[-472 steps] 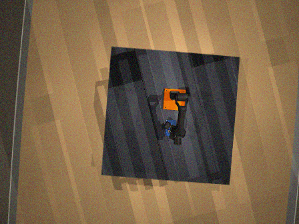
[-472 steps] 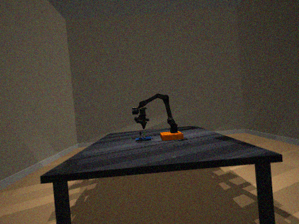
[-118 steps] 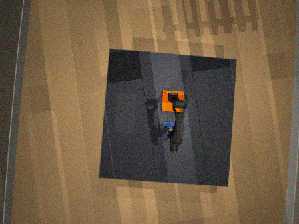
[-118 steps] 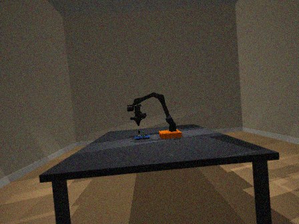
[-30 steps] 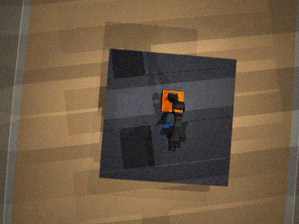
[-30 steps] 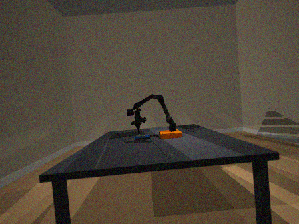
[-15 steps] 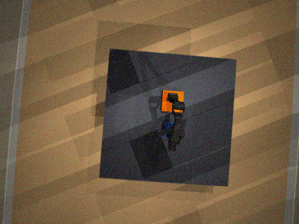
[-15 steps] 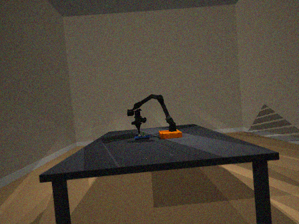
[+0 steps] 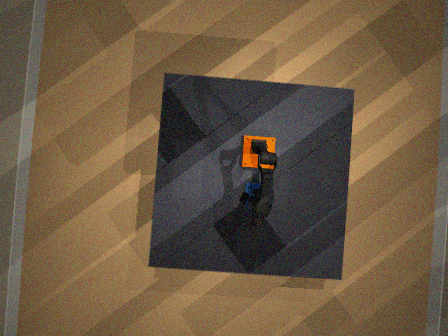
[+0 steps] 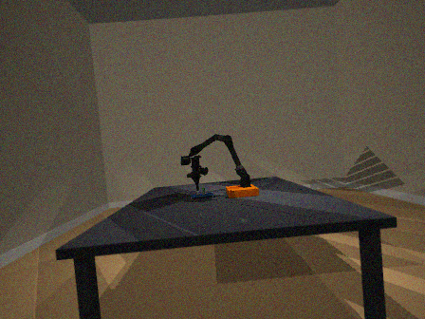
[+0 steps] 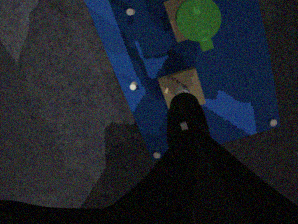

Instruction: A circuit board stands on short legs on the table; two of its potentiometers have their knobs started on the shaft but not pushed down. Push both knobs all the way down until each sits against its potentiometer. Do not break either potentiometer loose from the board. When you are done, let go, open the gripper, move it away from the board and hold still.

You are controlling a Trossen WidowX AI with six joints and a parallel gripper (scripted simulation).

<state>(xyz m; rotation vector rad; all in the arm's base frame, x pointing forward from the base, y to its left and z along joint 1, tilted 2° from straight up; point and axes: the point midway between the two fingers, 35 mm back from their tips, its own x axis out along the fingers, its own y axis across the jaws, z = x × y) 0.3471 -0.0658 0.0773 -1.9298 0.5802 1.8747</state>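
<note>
Jaws (image 9: 244, 198) (image 10: 197, 189), closed on nothing, stand over the board's (image 9: 253, 188) (image 10: 203, 196) (image 11: 235, 65) tan potentiometer (image 11: 195, 82), beside the green knob (image 10: 204, 190) (image 11: 198, 19), apparently mid-press; the next move wants straight, gentle downward force.

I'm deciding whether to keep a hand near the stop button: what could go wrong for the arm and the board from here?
The closed pincer is over one tan potentiometer, mostly hiding its top; an off-centre push there might tilt or loosen the part.

The green knob sits on the neighbouring potentiometer, so a sideways slip that way could knock it.

The blue board stands near the arm's orange base; a hard shove that way might slide it.
</note>
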